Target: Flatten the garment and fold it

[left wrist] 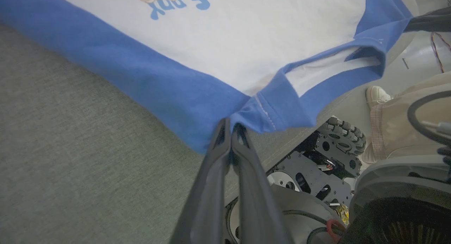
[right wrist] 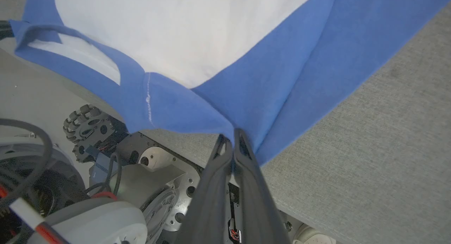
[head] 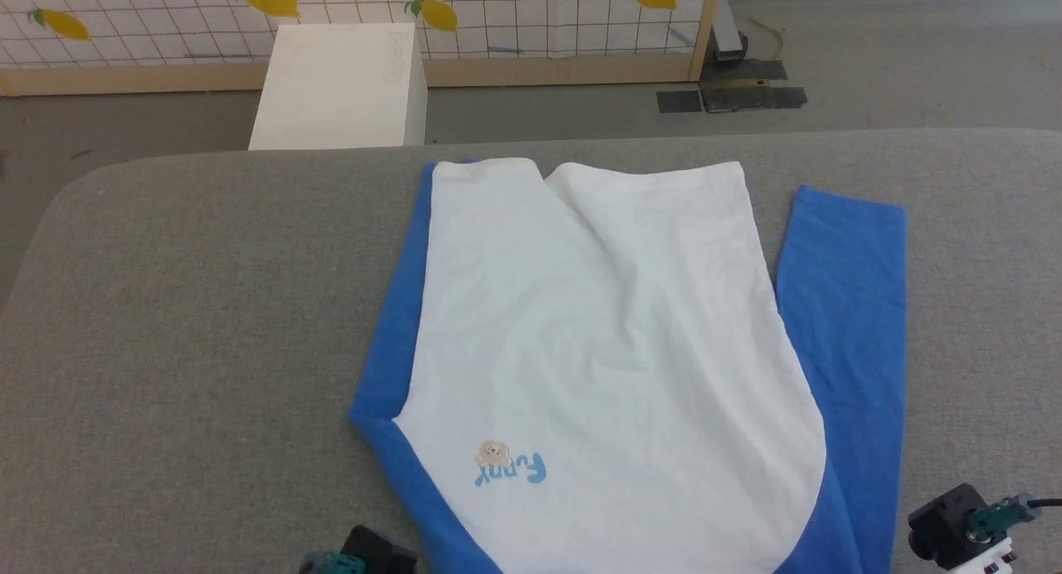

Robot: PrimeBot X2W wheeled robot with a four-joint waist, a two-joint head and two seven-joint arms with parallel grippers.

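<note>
Garment: white cotton T-shirt with blue sleeves (head: 606,350), spread on grey felt table (head: 207,308).
Left gripper (left wrist: 230,126): clamped on blue shoulder.
Right gripper (right wrist: 230,138): clamped on other shoulder.
Around: white box (head: 340,85) beyond table; person's pale shoe (left wrist: 377,96) on floor.

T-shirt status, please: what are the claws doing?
Left claw shut on T-shirt, blue shoulder by collar. Right claw likewise, other side. White body fairly flat on grey table. Person's foot on floor nearby.

Illumination is bright and diffuse; shadows are faint. The white of the garment (head: 606,333) nears overexposure. The 2 wrist views bend at the edges and blur nearest the lens.
</note>
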